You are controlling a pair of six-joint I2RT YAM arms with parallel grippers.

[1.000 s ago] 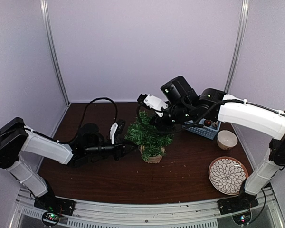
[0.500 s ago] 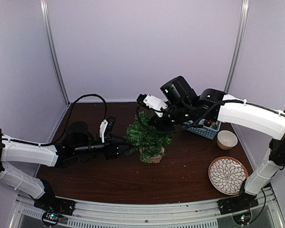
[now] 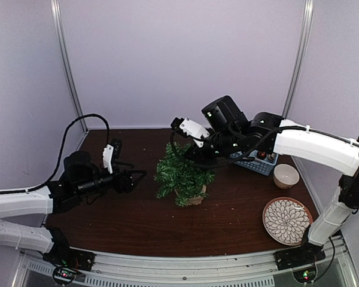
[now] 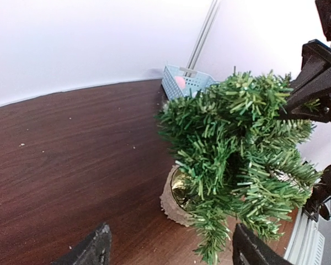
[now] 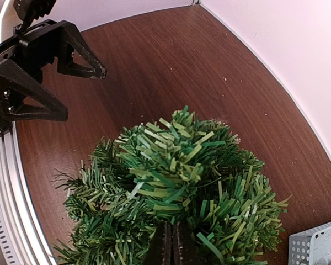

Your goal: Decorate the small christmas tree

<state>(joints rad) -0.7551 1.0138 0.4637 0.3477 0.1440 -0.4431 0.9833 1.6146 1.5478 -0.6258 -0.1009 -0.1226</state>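
Note:
The small christmas tree (image 3: 180, 174) stands in its burlap-wrapped pot (image 3: 192, 197) mid-table, bushy and green. A shiny gold ball (image 4: 183, 186) sits low against the pot's rim under the branches. My left gripper (image 3: 136, 176) is open and empty, a short way left of the tree, its fingertips (image 4: 96, 249) wide apart in the left wrist view. My right gripper (image 3: 196, 156) reaches into the tree (image 5: 176, 176) from the back right. Its fingers (image 5: 164, 247) are pressed together among the needles, and I see nothing between them.
A light blue basket (image 3: 258, 162) holding small ornaments sits at the back right, with a pink ball (image 4: 179, 81) showing inside it. A small cream bowl (image 3: 285, 176) and a patterned plate (image 3: 286, 220) lie along the right side.
My left gripper has opened and drawn back to the left, away from the tree's lower branches. The right arm and the tree have stayed put.

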